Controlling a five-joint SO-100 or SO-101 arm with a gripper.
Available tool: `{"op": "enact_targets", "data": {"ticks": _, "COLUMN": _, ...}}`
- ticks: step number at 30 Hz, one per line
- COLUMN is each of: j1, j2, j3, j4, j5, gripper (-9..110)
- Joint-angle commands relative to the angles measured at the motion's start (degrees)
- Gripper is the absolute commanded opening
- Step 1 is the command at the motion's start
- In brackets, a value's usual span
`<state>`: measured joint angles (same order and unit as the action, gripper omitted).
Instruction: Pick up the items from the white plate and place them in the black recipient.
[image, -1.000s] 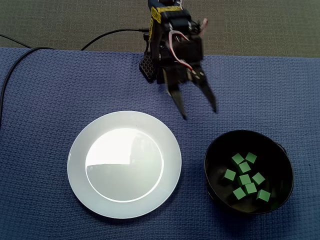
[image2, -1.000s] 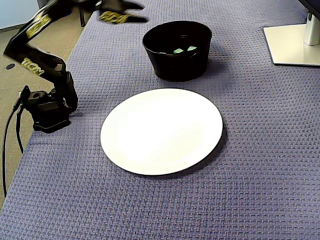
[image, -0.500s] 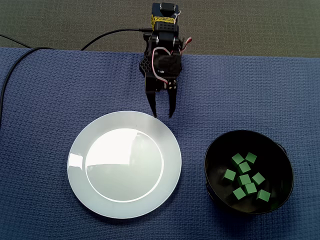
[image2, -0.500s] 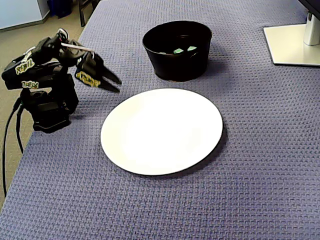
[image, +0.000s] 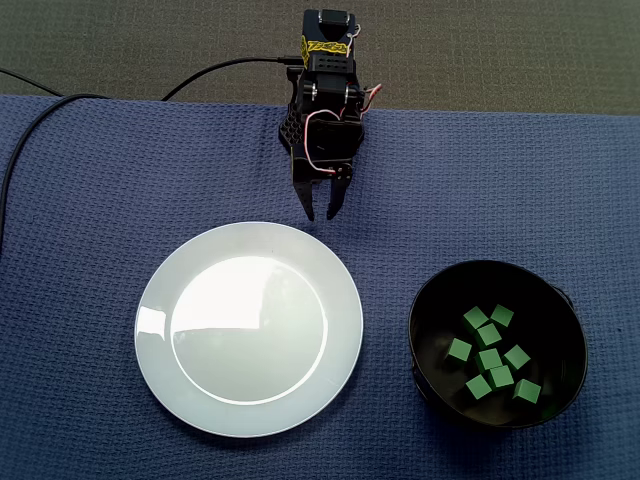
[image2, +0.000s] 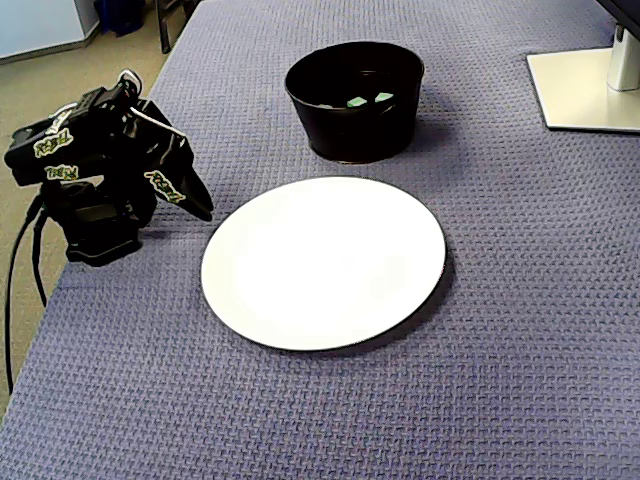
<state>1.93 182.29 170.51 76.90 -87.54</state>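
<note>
The white plate (image: 250, 400) (image2: 325, 260) lies bare on the blue cloth, with nothing on it. The black bowl (image: 422, 335) (image2: 350, 130) holds several green cubes (image: 490, 360) (image2: 357, 101). My gripper (image: 319, 214) (image2: 203, 212) hangs folded low, close in front of the arm's base, pointing down just off the plate's far rim in the top-down fixed view. Its fingers are empty, with a narrow gap between the tips. It is well apart from the bowl.
The arm's base (image2: 95, 235) stands at the cloth's edge, with black cables (image: 220, 68) trailing off over the floor. A white monitor foot (image2: 585, 90) sits beyond the bowl at the upper right of the side fixed view.
The arm swung from near the bowl back toward its base and folded down. Its fingers went from wide apart to a narrow gap. Plate, bowl and cubes have not moved.
</note>
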Motion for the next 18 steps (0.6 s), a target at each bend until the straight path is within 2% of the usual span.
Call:
{"op": "enact_targets", "data": {"ticks": 1, "j1": 1.6, "j2": -0.2, "j3": 1.1, "j4": 10.8, "j5": 2.0, "gripper": 0}}
{"op": "enact_targets", "data": {"ticks": 18, "j1": 2.8, "j2": -0.2, "j3": 1.1, "j4": 10.9, "j5": 1.3, "gripper": 2}}
